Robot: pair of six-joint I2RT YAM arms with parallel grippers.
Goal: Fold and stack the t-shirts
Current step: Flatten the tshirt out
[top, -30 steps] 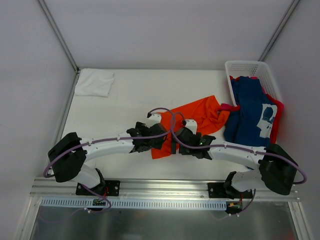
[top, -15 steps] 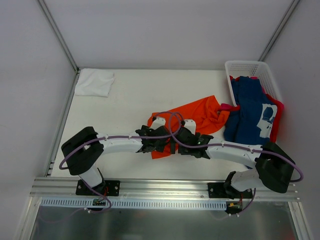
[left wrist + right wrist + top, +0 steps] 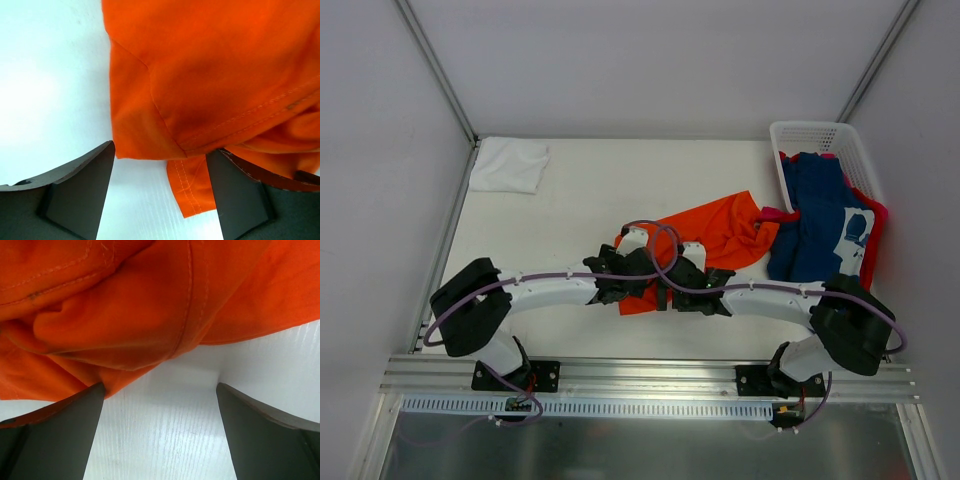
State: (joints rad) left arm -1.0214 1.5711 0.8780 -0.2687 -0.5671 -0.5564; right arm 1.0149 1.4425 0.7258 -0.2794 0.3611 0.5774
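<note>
The orange t-shirt (image 3: 720,232) lies crumpled in the middle of the surface (image 3: 570,200), with both my jaws at its near edge. My left jaws are open with a hem corner (image 3: 187,192) between them, and my right jaws are wide open by a fold (image 3: 125,335). The cloth looks doubled over there, though I cannot be sure, so I might pinch two layers and lift a lump, not a flat shirt

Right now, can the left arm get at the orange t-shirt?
Probably yes: the left gripper stands open at a hem corner of the orange t-shirt, with nothing covering the cloth there.
</note>
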